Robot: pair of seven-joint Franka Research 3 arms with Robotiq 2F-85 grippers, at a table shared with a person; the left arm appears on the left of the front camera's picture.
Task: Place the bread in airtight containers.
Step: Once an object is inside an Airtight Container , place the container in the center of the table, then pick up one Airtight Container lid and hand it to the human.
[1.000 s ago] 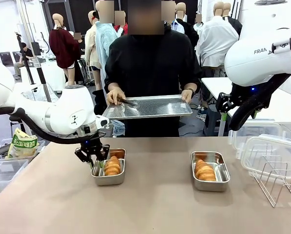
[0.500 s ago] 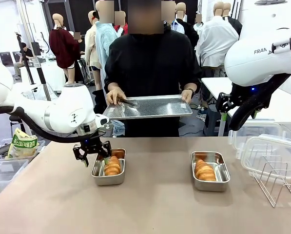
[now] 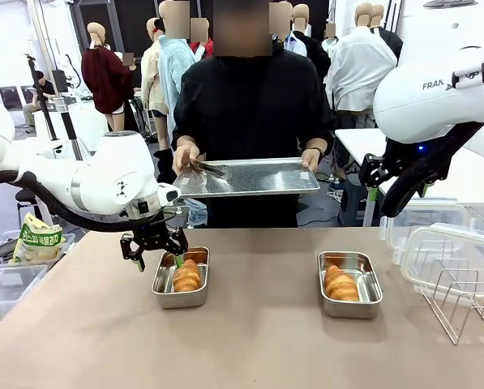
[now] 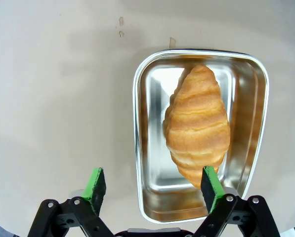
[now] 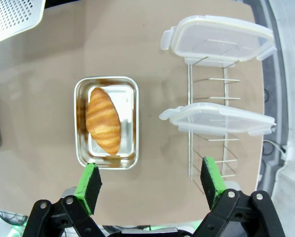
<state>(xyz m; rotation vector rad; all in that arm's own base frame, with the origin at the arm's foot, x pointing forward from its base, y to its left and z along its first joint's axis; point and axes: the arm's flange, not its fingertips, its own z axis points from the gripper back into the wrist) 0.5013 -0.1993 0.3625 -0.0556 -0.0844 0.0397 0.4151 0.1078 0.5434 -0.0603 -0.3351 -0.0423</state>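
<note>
My left pincer [image 3: 155,253] just spread and lifted off the croissant [image 3: 186,276]; now in left tin [image 3: 162,293]. Lids [image 5: 217,118] next.

You've got tan table [image 3: 258,348]: left tin [image 3: 179,299] and right tin [image 3: 351,309] sitting well apart, wire rack [image 3: 456,301] near right edge.
</note>
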